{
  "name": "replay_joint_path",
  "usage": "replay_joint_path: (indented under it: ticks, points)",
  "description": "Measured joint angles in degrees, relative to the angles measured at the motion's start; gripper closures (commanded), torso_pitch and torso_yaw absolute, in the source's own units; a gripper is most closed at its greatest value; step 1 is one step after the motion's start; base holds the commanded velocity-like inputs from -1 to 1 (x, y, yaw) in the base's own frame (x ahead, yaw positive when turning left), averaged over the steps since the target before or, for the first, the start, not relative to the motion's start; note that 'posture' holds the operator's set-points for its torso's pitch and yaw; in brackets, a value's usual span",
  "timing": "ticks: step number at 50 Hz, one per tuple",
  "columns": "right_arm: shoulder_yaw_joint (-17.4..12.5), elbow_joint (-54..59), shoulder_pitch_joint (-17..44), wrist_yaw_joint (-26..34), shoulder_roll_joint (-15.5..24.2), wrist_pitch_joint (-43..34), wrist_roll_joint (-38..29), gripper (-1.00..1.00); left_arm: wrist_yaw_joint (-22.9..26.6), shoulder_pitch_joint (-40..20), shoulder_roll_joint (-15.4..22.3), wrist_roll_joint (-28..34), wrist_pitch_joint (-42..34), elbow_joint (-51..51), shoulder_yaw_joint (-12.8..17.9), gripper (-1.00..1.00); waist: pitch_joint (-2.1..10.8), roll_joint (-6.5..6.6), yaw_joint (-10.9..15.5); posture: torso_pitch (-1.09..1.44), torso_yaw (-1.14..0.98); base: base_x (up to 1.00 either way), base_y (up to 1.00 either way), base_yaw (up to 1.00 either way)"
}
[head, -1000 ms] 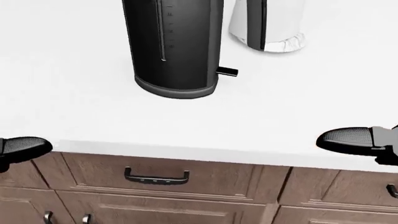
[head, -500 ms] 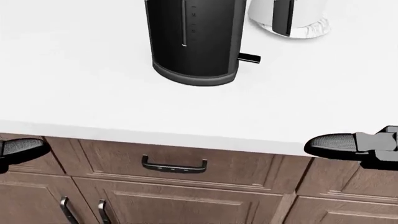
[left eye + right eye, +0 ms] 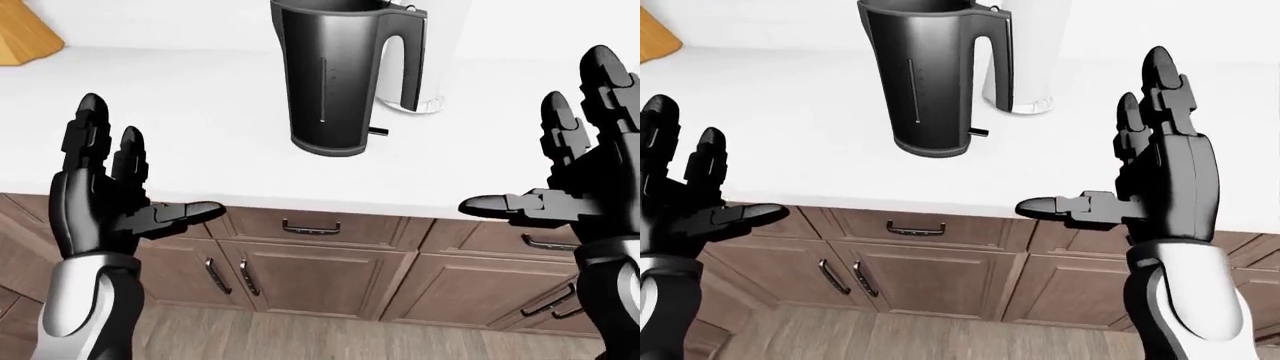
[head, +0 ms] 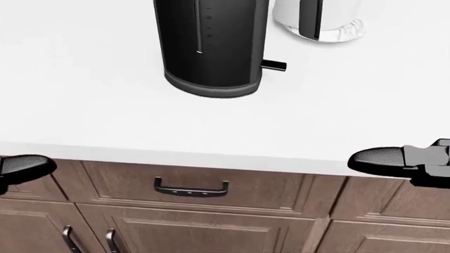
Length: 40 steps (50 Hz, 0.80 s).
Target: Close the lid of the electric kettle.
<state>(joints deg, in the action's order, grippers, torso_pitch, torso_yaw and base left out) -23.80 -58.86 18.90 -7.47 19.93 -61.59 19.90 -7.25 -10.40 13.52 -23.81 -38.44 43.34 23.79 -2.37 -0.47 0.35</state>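
Left-eye view takes in the broad white countertop (image 3: 200, 127) across its upper half, with brown wooden cabinet fronts (image 3: 310, 270) and their dark metal pull handles below it. Standing upright on the counter, top centre of this view, is the tall dark grey electric kettle (image 3: 330, 82); its long axis is vertical, its loop handle faces the view's right, and a narrow level gauge runs down the side turned toward the camera. A small dark tab sticks out from its base on the right. Its rim is at the top edge of the picture, and whether the lid is up cannot be told. Just beside the kettle, partly hidden behind it on the right, stands a white cylindrical container (image 3: 440, 52). A tan wooden block (image 3: 25, 34) shows at the top left corner.

Both hands are raised low in the view, well apart from the kettle. The black left hand (image 3: 105, 199) has its fingers spread upward and thumb pointing right, holding nothing. The black right hand (image 3: 1160, 180) is likewise splayed, thumb pointing left, empty.
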Motion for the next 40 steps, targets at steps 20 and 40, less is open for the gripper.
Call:
replay_joint_path:
  ticks: [20, 40]
  points:
    - [4.96, 23.05, 21.91, 14.76, 10.99, -4.32, -16.08, -1.00, -0.74, 0.17, 0.39, -1.18, -2.02, 2.28, 0.40, -1.00, -0.01, 0.44, -0.19, 0.00, 0.00, 0.00, 0.00, 0.00]
    - [15.67, 52.84, 42.84, 28.63, 11.53, 9.90, -30.41, -1.00, -0.03, 0.01, -0.12, -0.23, -1.78, 1.87, -0.12, -1.00, -0.50, 1.07, -0.38, 0.00, 0.00, 0.00, 0.00, 0.00]
